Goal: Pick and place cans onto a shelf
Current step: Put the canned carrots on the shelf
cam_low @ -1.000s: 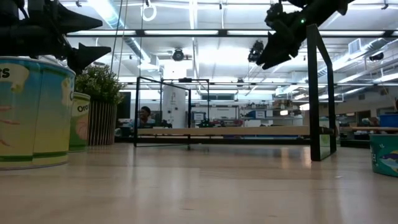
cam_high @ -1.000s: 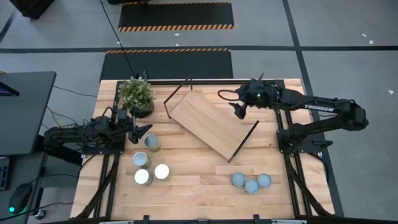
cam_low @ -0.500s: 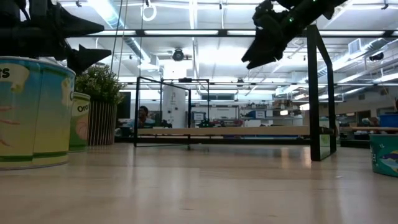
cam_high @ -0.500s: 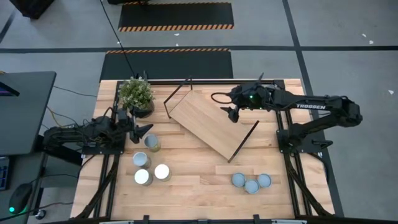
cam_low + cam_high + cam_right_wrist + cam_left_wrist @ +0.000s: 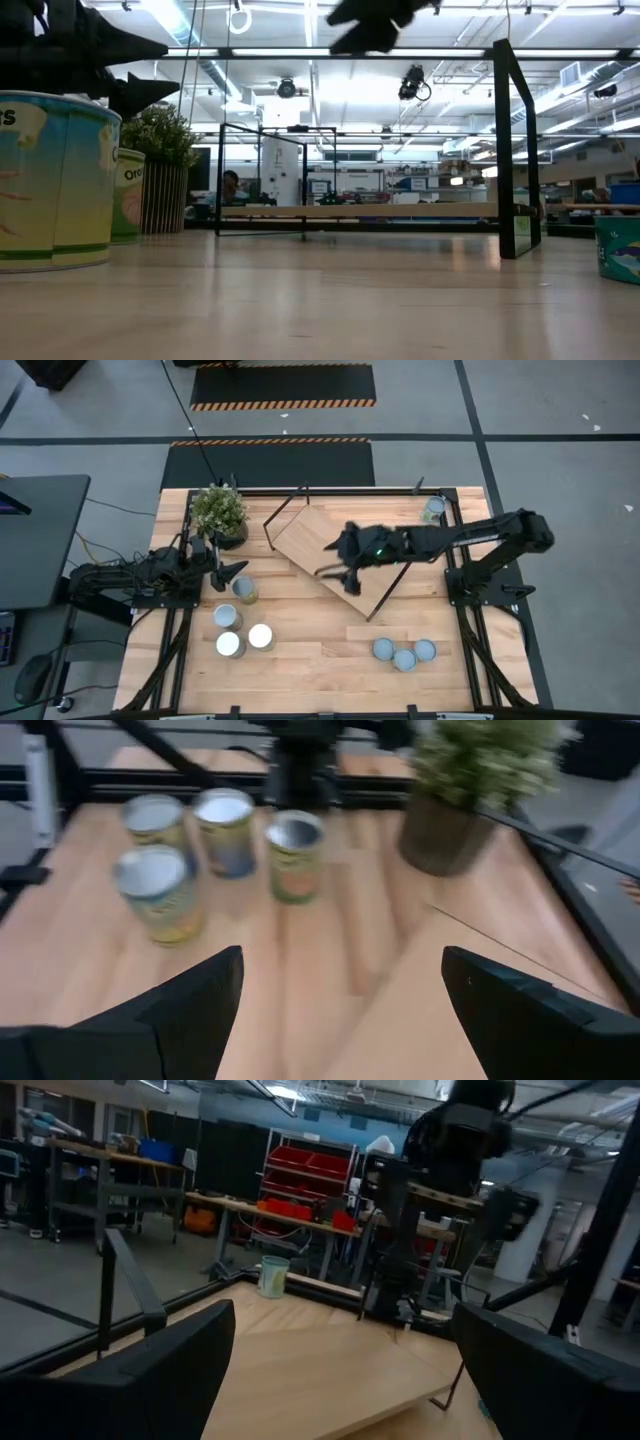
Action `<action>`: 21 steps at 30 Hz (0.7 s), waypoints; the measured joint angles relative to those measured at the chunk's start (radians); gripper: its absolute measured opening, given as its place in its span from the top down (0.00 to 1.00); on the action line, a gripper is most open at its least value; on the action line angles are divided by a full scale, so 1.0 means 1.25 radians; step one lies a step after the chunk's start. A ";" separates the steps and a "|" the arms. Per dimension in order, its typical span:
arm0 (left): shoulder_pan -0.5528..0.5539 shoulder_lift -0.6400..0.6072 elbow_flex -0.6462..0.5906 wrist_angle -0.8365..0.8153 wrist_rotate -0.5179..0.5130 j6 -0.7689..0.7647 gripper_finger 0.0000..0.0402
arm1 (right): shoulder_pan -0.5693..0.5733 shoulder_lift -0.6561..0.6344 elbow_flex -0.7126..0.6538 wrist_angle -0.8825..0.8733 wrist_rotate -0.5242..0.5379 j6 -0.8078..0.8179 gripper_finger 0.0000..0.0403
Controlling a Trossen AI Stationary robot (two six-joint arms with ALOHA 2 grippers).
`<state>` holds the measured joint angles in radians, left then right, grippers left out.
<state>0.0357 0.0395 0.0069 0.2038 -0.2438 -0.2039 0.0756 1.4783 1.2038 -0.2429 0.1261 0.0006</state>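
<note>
The shelf, a light-wood board on black frame legs, stands askew on the table's far middle. My right gripper hovers open above the board, pointing toward the table's left and slanting down, with nothing between its fingers. Several cans stand upright at the left near side, three cans at the right near side, and one can at the far right corner. My left gripper waits open at the table's left, just above the nearest can, touching nothing.
A potted plant stands at the far left, beside my left arm. The shelf's black end frames rise above the board. Bare tabletop lies between the two groups of cans on the near side.
My right gripper has swept from the table's far right corner toward the left, out over the shelf board, and has tipped up closer to level. Its fingers stay open. The can at the far right corner, earlier covered by that arm, now shows.
</note>
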 joint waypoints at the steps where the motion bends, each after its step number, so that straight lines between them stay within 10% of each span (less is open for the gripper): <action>1: 0.000 0.000 0.000 0.000 0.001 -0.005 0.06 | 0.015 0.020 0.017 0.001 0.000 0.000 0.13; 21: 0.001 0.000 0.000 0.001 0.000 -0.015 0.06 | 0.147 0.378 0.224 0.135 -0.093 -0.105 0.01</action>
<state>0.0364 0.0391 0.0071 0.2046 -0.2438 -0.2226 0.2597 1.9502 1.4836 -0.0737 0.0101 -0.1304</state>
